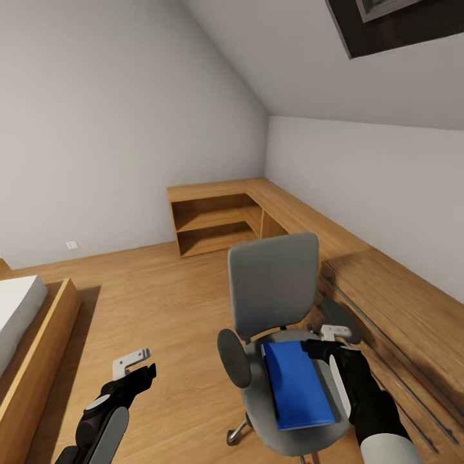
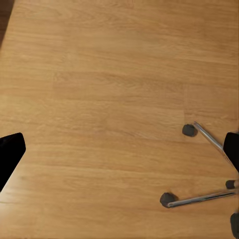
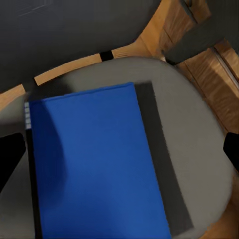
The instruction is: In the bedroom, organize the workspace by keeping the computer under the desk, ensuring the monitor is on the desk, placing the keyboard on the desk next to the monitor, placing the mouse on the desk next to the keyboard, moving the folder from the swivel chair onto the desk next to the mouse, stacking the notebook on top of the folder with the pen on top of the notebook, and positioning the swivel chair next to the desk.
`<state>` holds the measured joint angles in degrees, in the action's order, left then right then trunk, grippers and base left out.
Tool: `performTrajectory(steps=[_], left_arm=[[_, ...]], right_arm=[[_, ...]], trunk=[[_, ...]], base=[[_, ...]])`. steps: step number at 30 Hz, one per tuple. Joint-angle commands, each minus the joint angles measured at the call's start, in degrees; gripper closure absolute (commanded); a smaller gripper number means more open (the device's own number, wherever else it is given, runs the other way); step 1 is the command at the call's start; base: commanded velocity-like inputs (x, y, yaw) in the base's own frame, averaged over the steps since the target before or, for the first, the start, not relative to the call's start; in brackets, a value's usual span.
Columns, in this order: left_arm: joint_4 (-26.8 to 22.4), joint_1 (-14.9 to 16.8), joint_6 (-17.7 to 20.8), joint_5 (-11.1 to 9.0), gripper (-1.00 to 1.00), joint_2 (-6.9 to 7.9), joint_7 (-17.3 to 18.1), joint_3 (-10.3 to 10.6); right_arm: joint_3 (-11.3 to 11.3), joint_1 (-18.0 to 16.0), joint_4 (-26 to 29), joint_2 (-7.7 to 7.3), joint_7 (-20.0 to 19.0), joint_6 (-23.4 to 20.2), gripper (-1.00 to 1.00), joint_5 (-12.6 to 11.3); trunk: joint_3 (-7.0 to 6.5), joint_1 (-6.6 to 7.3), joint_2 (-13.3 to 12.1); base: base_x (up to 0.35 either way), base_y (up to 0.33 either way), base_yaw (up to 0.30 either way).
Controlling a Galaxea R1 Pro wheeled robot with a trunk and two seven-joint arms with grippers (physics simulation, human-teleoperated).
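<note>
Nearest to us, the left gripper [image 1: 136, 366] hangs above the bare wooden floor [image 1: 154, 290], well apart from the chair; its jaws stand open, the dark fingertips [image 2: 10, 154] showing at opposite edges of the left wrist view with nothing between them. In that same view we see two chrome legs of the star base [image 2: 199, 199] ending in dark casters. The right gripper [image 1: 332, 341] hovers over the seat of the swivel chair [image 1: 274, 290], near the far right corner of the folder [image 1: 296, 385]; its jaws are likewise open and hold nothing, with the blue cover lying between and below the fingertips [image 3: 11, 157] in the right wrist view. The folder rests flat on the grey seat, and along one edge it casts a dark shadow on the seat. To the left, at the frame's edge, we see a wooden bed frame [image 1: 38, 361] with a white mattress. Beyond the chair, low wooden cabinets [image 1: 386, 296] run along the right wall and turn the far corner into open shelving [image 1: 216, 225].
</note>
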<state>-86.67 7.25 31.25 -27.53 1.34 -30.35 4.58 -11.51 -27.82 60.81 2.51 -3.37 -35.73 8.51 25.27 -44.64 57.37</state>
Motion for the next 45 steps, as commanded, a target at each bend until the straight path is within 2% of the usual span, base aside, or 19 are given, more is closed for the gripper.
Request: performTrajectory(steps=[1, 6, 10, 14, 19, 27, 33, 45], left_arm=[[-0.08, 0.04, 0.1, -0.61, -1.0, 0.06, -0.59, 0.15], [-0.08, 0.04, 0.19, -0.77, -1.0, 0.06, -0.57, 0.22], [-0.97, 0.04, 0.21, -0.84, -1.0, -0.07, -0.52, 0.32], [-2.11, 0.04, 0.22, -0.86, -1.0, -0.23, -0.51, 0.46], [-2.49, 0.05, 0.22, -0.83, -1.0, -0.23, -0.5, 0.51], [-2.62, 0.04, 0.18, -0.82, -1.0, -0.2, -0.52, 0.52], [-2.62, 0.04, 0.14, -0.71, -1.0, -0.28, -0.58, 0.59], [-2.62, 0.04, 0.13, -0.69, -1.0, -0.29, -0.59, 0.61]], right_arm=[[-0.14, -0.04, 0.04, 0.05, -0.39, -0.25, -1.0, 0.55], [-0.04, -0.04, -2.73, -0.01, -1.5, 1.21, -1.0, 0.55], [-0.04, -0.04, -4.83, -0.15, -2.81, 5.67, -1.0, 0.54], [-0.08, -0.04, -5.34, -0.54, -3.24, 8.26, -1.0, 0.53], [-0.14, -0.04, -5.76, -1.05, -3.43, 13.3, -1.0, 0.48], [-0.07, -0.04, -10.13, -1.18, -3.48, 21.44, -1.0, 0.59], [-0.04, -0.04, -11.21, -1.19, -3.46, 23.52, -1.0, 0.63], [-0.09, -0.04, -11.23, -1.19, -3.4, 23.77, -1.0, 0.65]], trunk=[[0.07, -0.03, 0.04], [0.08, -0.03, 0.04], [0.08, -0.03, 0.04], [0.08, -0.03, 0.04], [0.97, -1.13, 2.05], [2.41, -2.89, 5.26], [3.49, -4.2, 7.66], [5.64, -6.84, 12.48]], base=[[0.159, -0.026, 0.019], [0.059, -0.01, 0.007], [0.011, -0.002, 0.001], [0.003, 0.0, 0.0], [0.0, 0.0, 0.0], [0.0, 0.0, 0.0], [0.0, 0.0, 0.0], [0.0, 0.0, 0.0]])
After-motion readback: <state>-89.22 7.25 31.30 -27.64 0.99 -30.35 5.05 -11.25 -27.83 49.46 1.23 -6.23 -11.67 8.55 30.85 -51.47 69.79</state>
